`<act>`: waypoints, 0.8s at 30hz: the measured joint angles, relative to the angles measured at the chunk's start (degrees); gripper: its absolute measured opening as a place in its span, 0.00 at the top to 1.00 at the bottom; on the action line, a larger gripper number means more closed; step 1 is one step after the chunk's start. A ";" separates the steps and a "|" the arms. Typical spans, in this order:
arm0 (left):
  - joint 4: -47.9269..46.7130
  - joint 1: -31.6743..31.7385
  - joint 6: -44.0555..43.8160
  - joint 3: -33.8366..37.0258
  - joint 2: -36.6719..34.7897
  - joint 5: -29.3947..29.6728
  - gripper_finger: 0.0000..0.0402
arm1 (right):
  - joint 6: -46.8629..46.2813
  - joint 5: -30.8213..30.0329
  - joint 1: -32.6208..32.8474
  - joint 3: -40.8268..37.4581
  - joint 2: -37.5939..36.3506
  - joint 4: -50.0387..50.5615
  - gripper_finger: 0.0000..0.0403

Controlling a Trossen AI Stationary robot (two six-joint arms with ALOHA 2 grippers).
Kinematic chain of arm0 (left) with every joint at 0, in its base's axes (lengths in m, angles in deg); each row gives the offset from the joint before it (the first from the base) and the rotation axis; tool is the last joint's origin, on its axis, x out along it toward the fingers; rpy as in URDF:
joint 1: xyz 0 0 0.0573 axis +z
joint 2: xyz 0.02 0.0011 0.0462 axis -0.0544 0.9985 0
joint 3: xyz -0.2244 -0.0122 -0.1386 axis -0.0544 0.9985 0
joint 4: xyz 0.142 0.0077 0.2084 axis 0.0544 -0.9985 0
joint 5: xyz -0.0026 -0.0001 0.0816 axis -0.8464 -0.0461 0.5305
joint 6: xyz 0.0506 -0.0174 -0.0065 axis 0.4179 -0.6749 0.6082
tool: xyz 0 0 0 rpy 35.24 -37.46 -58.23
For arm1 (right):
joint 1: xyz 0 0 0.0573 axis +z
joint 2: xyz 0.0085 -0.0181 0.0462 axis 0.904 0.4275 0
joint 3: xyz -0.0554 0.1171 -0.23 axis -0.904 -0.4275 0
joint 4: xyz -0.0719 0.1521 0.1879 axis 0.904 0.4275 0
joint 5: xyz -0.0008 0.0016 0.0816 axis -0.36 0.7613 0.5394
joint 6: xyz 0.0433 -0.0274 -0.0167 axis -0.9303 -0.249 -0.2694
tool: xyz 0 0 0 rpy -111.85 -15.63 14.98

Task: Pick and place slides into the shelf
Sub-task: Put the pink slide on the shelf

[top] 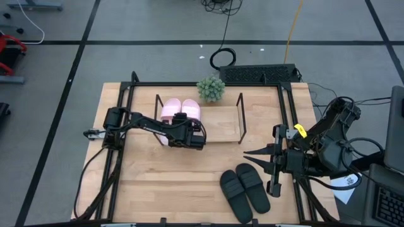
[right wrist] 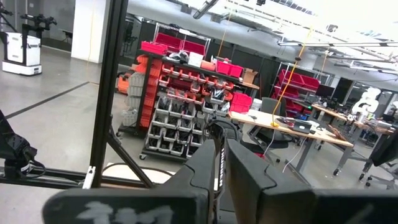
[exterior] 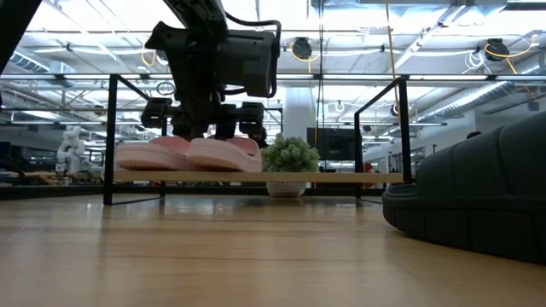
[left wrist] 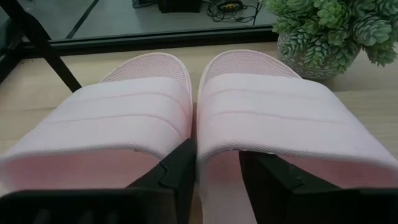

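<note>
Two pink slides [top: 180, 111] sit side by side on the left end of the shelf [top: 221, 126], toes toward the back edge, touching each other along their inner sides. The left gripper [top: 184, 123] hangs right over their heel ends; in the left wrist view its fingers [left wrist: 180, 174] straddle the inner edge of the right-hand pink slide's strap, spread apart rather than pinching, so it looks let go. Whether a finger still brushes the strap, can't tell. The rest of the shelf board to the right of the pink pair is bare wood up to the black rod frame [top: 240, 116], so there's open room there. A small potted succulent [top: 211, 88] sits just behind the shelf's back edge, near the middle. Front of the table is open wood on the left. The black slides [top: 245, 188] lie together near the front edge, right of centre, well apart from the shelf. The right gripper [top: 249, 154] waits off to the right, just beyond the black pair, fingers pressed together and holding nothing.
</note>
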 joint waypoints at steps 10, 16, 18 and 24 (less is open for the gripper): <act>1.08 -0.28 0.49 0.00 0.00 0.00 0.68 | 0.00 0.00 -0.01 0.00 0.00 0.00 0.93; 0.99 -0.74 0.52 0.00 0.00 0.09 0.68 | 0.00 0.00 -0.02 0.00 0.00 0.16 0.93; 0.98 -0.85 0.52 0.00 0.00 0.07 0.68 | 0.00 0.00 0.00 0.00 0.00 0.17 0.93; 0.58 -1.03 0.58 0.02 -0.46 0.11 0.68 | 0.00 0.00 -0.02 0.00 0.00 0.17 0.93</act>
